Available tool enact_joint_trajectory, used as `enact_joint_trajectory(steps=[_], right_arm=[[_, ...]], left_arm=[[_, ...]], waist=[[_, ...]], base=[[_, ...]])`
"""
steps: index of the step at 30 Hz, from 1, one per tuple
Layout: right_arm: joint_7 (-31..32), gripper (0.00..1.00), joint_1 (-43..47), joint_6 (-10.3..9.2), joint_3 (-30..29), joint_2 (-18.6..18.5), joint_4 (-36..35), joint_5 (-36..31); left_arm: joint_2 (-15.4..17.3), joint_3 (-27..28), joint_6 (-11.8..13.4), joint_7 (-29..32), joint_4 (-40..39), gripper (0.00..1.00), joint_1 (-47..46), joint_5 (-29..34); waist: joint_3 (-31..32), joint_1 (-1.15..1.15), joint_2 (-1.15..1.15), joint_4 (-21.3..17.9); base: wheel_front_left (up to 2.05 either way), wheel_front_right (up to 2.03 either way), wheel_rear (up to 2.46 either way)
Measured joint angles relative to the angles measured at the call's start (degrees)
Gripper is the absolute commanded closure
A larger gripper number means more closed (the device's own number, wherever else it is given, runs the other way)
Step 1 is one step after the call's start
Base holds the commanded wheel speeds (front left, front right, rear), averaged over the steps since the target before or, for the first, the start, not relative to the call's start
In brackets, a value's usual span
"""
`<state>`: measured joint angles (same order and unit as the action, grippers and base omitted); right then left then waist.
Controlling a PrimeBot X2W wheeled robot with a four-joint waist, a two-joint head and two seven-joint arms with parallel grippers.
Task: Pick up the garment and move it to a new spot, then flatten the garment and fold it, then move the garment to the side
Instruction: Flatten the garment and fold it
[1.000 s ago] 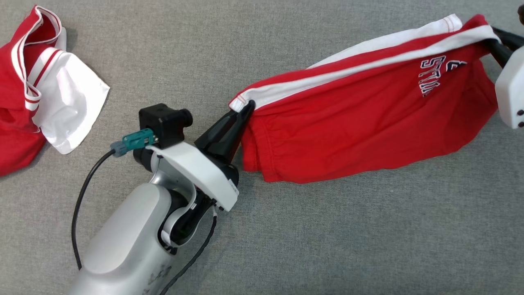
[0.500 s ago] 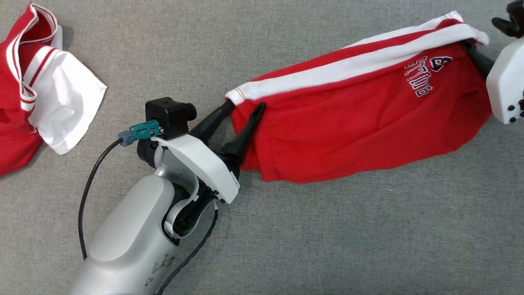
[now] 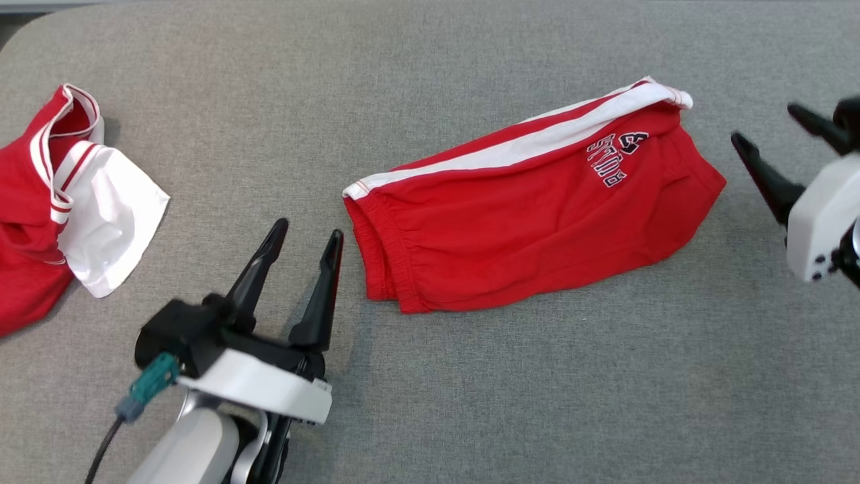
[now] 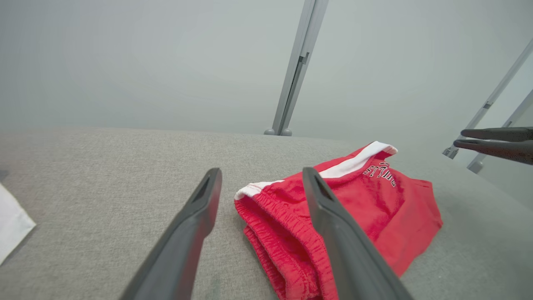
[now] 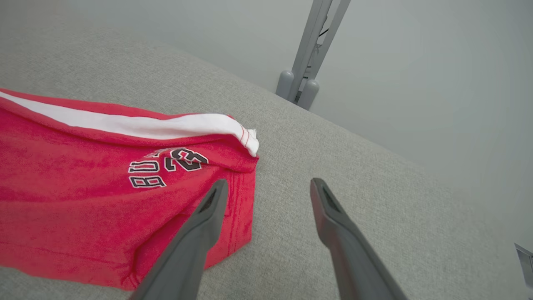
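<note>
Now: the red shorts (image 3: 524,228) are lying flat on the grey surface (image 3: 470,403), right of centre, with nothing holding them. Their long axis is running from near-left to far-right. The elastic waistband (image 3: 379,262) is facing left and the leg hem (image 3: 705,176), next to the lettering (image 3: 608,158), is facing right. The white side stripe (image 3: 510,151) is running along the far edge.

The left gripper (image 3: 306,232) is standing wide open and empty, with its fingers pointing far and its tips just beside the waistband end, to its left. The right gripper (image 3: 764,123) is also gaping wide and carrying nothing, and it is sitting right of the hem end, its tips angled far-left. Each claw is therefore bracketing its own end of the long axis. In the head view the left one is reading as slightly nearer the cloth, though height above the surface is not clear.

Judgement: a fold across the long axis is looking like the next step, with either end being brought toward the other. A second red-and-white garment (image 3: 67,195) is lying well apart at the far left.
</note>
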<state>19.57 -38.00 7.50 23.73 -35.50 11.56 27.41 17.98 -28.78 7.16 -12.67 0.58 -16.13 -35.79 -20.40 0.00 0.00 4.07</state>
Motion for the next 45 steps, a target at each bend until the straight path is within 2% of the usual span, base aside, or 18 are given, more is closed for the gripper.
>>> enact_joint_trajectory(steps=[2,4,5,9,16,26,33,37,38,39,40,45], right_arm=[[0.8,0.00,3.4,0.00,-2.3,0.8,0.1,-0.4],[1.2,0.00,5.3,-0.02,-5.3,3.4,0.5,-0.5],[1.2,0.00,5.3,-0.02,-5.3,3.4,0.5,-0.5],[2.6,0.00,6.7,0.00,-7.7,8.2,2.2,-2.7],[4.0,0.00,3.8,-0.01,-12.6,12.1,8.9,-9.1],[5.7,0.00,2.2,-0.01,-16.7,13.1,16.8,-14.9],[6.9,0.00,2.0,-0.09,-15.3,12.4,19.1,-12.6],[8.1,0.00,1.5,-0.20,-13.9,12.2,20.1,-9.8],[8.2,0.28,1.4,-0.23,-13.2,12.3,20.3,-9.0],[8.5,0.72,1.2,-0.27,-12.3,12.4,20.3,-7.8],[8.7,1.00,1.0,-0.29,-11.3,12.7,20.2,-6.3],[7.8,1.00,1.4,-0.07,-8.9,13.2,19.8,0.2]], left_arm=[[0.2,0.7,1.7,-1.4,-2.2,0.00,2.6,2.0],[-0.1,1.9,3.1,-2.1,-3.7,0.00,4.8,4.2],[-0.1,1.9,3.1,-2.1,-3.7,0.00,4.8,4.2],[-1.8,4.9,3.9,-2.3,-6.1,0.00,7.9,8.3],[-7.2,9.3,0.3,-2.3,-5.8,0.00,10.3,13.3],[-12.7,14.3,-6.4,-2.3,-2.1,0.00,12.5,17.4],[-14.2,16.9,-9.0,-2.3,-0.9,0.00,13.4,19.2],[-14.8,17.8,-9.7,-2.3,-0.5,0.00,13.6,19.7],[-14.8,18.1,-9.9,-2.3,-0.5,0.00,13.6,19.8],[-14.9,18.4,-9.9,-2.3,-0.4,0.00,13.6,19.8],[-14.9,18.7,-9.9,-2.3,-0.4,0.00,13.7,19.9],[-15.1,20.3,-9.9,-2.3,0.0,0.00,14.8,20.2]], waist=[[0.6,0.00,0.00,0.1],[0.6,0.00,0.00,0.6],[0.6,0.00,0.00,0.6],[-0.2,0.00,0.00,2.1],[-1.4,0.00,0.00,5.8],[-1.4,0.00,0.00,9.7],[-1.2,0.00,0.00,10.7],[-1.4,0.00,0.00,10.7],[-1.4,0.00,0.00,10.5],[-1.4,0.00,0.00,10.3],[-1.4,0.00,0.00,10.0],[-0.5,0.00,0.00,8.0]], base=[[0.00,0.00,0.00],[0.00,0.00,0.00],[0.00,0.00,0.00],[0.00,0.00,0.00],[0.00,0.00,0.00],[0.00,0.00,0.00],[0.00,0.00,0.00],[0.00,0.00,0.00],[0.00,0.00,0.00],[0.00,0.00,0.00],[0.00,0.00,0.00],[0.00,0.00,0.00]])
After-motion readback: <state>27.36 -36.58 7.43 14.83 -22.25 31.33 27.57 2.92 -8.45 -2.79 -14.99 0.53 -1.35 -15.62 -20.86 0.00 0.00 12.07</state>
